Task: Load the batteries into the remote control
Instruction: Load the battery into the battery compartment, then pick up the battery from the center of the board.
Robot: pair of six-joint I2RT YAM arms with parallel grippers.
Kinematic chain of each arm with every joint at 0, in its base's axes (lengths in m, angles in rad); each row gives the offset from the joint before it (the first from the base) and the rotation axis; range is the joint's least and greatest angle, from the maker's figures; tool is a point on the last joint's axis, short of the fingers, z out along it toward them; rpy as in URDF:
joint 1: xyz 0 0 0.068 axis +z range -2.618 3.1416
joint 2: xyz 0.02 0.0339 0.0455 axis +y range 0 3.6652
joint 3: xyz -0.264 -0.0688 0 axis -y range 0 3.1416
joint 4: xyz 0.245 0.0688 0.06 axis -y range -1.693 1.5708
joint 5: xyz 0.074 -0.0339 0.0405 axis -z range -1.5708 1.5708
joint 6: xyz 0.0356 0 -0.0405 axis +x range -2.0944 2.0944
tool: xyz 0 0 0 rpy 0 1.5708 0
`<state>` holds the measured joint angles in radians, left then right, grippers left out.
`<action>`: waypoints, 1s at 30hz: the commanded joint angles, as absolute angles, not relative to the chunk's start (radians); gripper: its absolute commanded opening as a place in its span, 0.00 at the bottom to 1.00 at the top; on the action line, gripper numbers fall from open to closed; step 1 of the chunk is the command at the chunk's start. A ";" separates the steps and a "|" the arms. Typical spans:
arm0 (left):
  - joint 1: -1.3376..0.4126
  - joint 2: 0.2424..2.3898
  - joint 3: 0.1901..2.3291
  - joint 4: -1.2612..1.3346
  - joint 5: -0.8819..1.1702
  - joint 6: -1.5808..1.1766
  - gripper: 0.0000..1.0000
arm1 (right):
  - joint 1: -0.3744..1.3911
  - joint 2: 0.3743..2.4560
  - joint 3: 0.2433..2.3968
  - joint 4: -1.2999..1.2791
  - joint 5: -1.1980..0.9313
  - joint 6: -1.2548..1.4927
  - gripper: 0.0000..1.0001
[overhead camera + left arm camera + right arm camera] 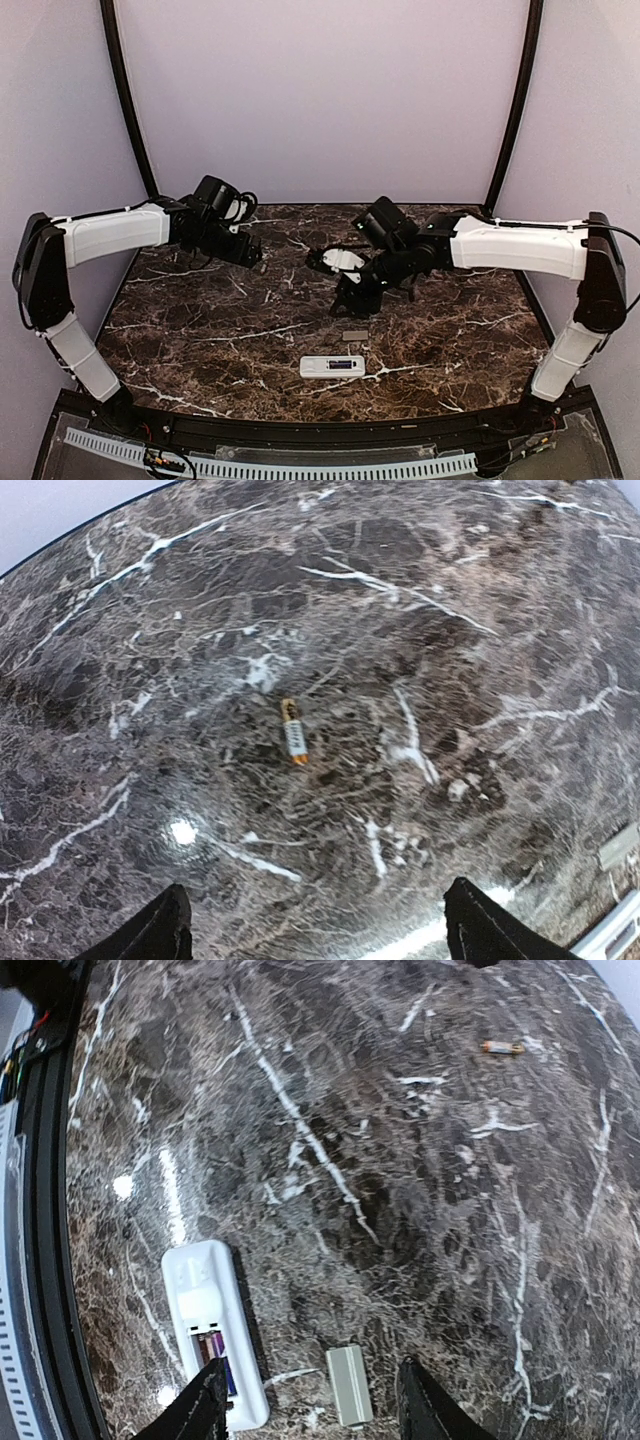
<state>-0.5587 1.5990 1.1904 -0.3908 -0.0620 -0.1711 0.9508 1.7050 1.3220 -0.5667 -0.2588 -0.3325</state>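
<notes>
The white remote control (213,1312) lies back-up near the table's front edge, also seen from above (332,366). Its compartment is uncovered and one purple battery (214,1352) lies inside. A second battery (293,732), gold-ended with a pale label, lies loose on the marble, far off in the right wrist view (502,1048). My left gripper (320,935) hovers open above the marble, short of this battery. My right gripper (312,1410) hangs open with nothing between its fingers, above the spot between remote and cover.
The small grey-white cover piece (350,1385) lies flat beside the remote, just behind it in the top view (354,336). A black rail (45,1210) runs along the table's front edge. Dark marble (200,320) spreads around both arms.
</notes>
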 commanded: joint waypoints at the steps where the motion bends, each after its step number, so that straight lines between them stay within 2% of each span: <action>1: -0.516 1.771 1.329 -0.494 -0.042 -0.158 0.86 | 0.905 1.638 1.258 -0.461 -0.225 -0.213 0.55; 6: -0.497 1.958 1.487 -0.546 -0.037 -0.120 0.82 | 0.896 1.622 1.202 -0.454 -0.183 -0.190 0.55; 9: -0.476 2.036 1.527 -0.562 -0.026 -0.121 0.76 | 0.897 1.611 1.171 -0.444 -0.188 -0.176 0.55; 18: -0.469 2.149 1.575 -0.545 -0.004 -0.105 0.62 | 0.894 1.604 1.135 -0.418 -0.184 -0.169 0.55; 24: -0.464 2.176 1.593 -0.523 -0.003 -0.105 0.56 | 0.893 1.605 1.135 -0.420 -0.177 -0.170 0.55; 30: -0.454 2.186 1.603 -0.535 -0.003 -0.105 0.21 | 0.893 1.599 1.141 -0.428 -0.174 -0.170 0.55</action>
<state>-0.4625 2.1635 1.5963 -0.5014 -0.0177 -0.1108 0.8936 1.6260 1.1419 -0.4446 -0.1837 -0.1776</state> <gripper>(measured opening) 0.286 0.552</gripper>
